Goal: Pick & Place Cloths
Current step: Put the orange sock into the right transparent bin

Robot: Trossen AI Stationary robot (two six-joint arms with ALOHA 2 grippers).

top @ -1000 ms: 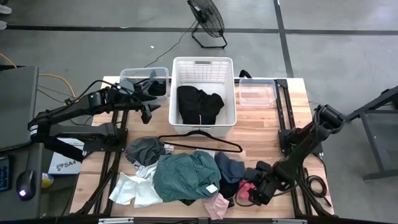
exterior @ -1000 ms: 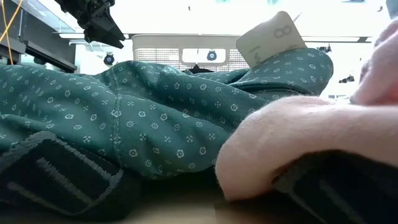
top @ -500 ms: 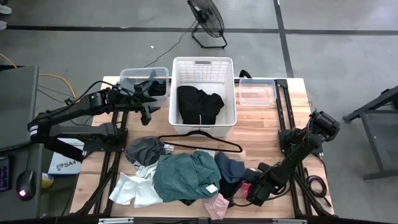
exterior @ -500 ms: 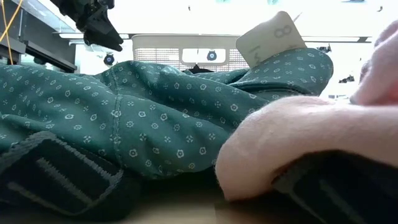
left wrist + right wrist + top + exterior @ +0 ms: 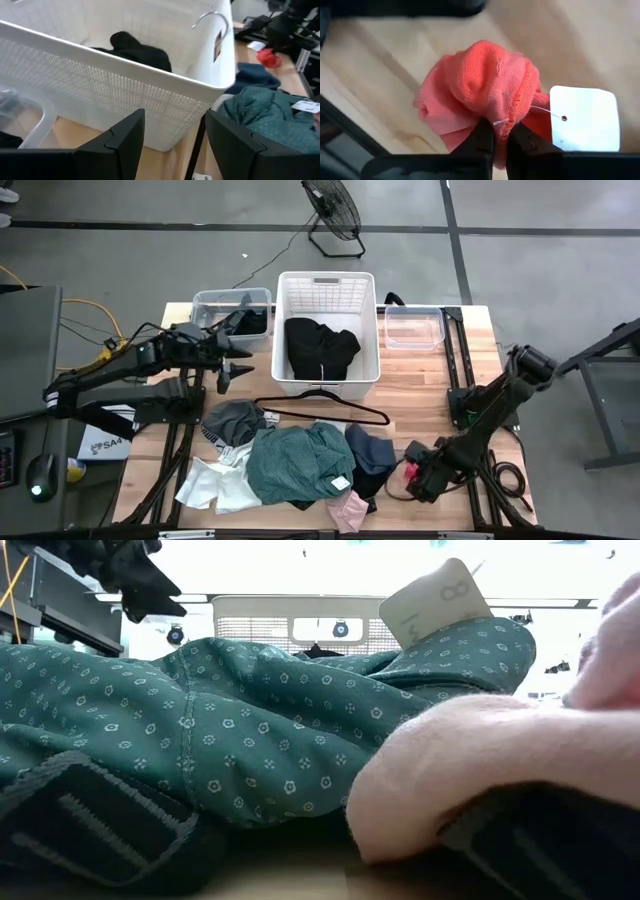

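Near the table's front lies a pile of cloths: a large teal-green one [image 5: 298,465], grey [image 5: 232,421], white [image 5: 215,486], navy [image 5: 371,450] and pink [image 5: 350,508]. A black cloth [image 5: 320,346] lies in the white basket [image 5: 283,330]. To the right of the pile, my right gripper [image 5: 415,476] is shut on a small coral-red cloth [image 5: 485,90] bearing a white tag [image 5: 582,117]. My left gripper [image 5: 228,368] hangs open left of the basket, with nothing between its fingers [image 5: 125,137]. My right gripper pinches a bunched fold of the coral-red cloth [image 5: 501,126] between its two fingers, which come from above and point down. The cloth balls up below the fingertips over the wooden table. Whether it is clear of the table, I cannot tell.
A thin black wire hanger [image 5: 322,409] lies between the basket and the pile. Two clear plastic tubs [image 5: 215,307] [image 5: 413,327] flank the basket at the far edge. Bare wood [image 5: 410,395] shows right of the hanger. A floor fan [image 5: 335,210] stands beyond the table.
My right gripper has shut on the coral-red cloth and shifted a little toward the table's right edge with it. My left gripper has moved a little toward the table's front and turned; it is still open.
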